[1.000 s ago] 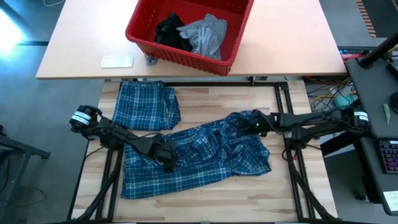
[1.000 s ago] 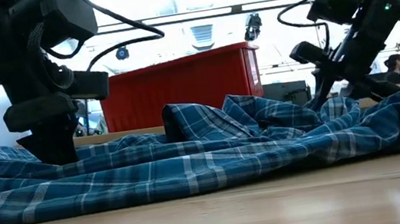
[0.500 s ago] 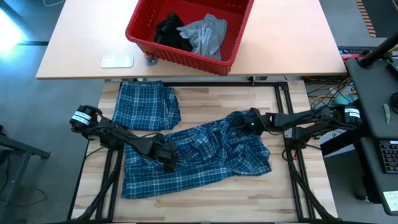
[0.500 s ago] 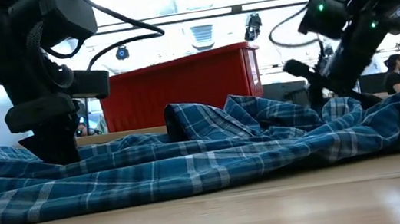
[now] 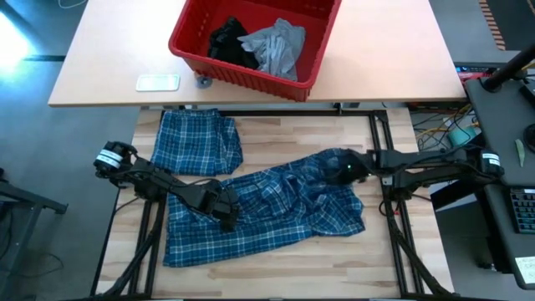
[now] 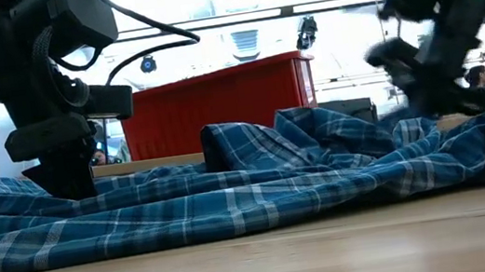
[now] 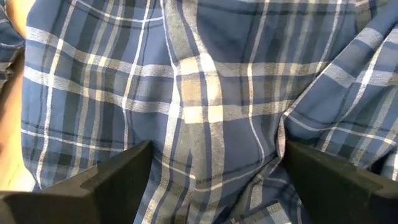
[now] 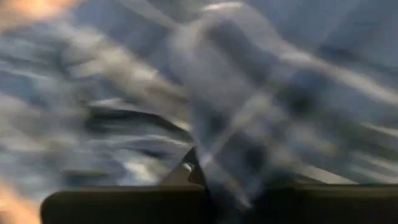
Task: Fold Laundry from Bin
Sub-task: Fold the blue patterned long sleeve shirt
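A: Where's the shirt?
B: Spread on the tabletop, long axis running left-right between the arms. One more plaid piece lies toward the bin; grey and black garments are in the bin.
A: Tools?
B: Right tool sits at the shirt's bunched right-rear edge, pinched closed on a fold, by the wrist view. Left tool rests on the shirt's left-centre, fingers spread wide, holding nothing.
A: Nearer arm for the pull?
B: Right, I'd say. Cloth runs from it toward the left.

Light wood worktable, tan table at 12 o'clock, grey floor at 9 o'clock, bright ceiling lights, dark desk at 3 o'clock.
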`<state>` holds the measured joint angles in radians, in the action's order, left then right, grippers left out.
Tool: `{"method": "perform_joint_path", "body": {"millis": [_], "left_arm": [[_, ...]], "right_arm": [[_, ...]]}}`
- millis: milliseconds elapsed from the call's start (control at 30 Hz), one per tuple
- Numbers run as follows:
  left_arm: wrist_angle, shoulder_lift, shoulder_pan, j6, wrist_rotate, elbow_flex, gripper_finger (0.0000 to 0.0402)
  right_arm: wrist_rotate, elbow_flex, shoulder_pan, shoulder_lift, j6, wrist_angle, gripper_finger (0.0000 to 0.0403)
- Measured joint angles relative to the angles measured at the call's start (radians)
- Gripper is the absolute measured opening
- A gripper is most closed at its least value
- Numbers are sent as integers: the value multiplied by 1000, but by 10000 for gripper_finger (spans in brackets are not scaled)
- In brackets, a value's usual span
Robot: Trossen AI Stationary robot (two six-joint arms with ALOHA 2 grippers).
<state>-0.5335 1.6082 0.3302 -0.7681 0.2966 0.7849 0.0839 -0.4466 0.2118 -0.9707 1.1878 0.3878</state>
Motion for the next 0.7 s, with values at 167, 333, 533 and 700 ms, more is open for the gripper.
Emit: {"method": "perform_joint_path", "body": {"millis": [167, 333, 533, 700], "left_arm": [[-77, -19, -1, 7, -27, 43, 346], [-251, -47, 2, 69, -75, 178, 346], [-259, -66, -17, 124, -86, 287, 346], [-75, -34, -114, 158, 25, 283, 346]], "right_arm": [[-5, -2, 0, 14, -50, 175, 75], [-34, -142, 0, 83, -100, 414, 154], [-207, -345, 0, 122, -168, 602, 225], [-209, -327, 61, 49, -216, 364, 228]]}}
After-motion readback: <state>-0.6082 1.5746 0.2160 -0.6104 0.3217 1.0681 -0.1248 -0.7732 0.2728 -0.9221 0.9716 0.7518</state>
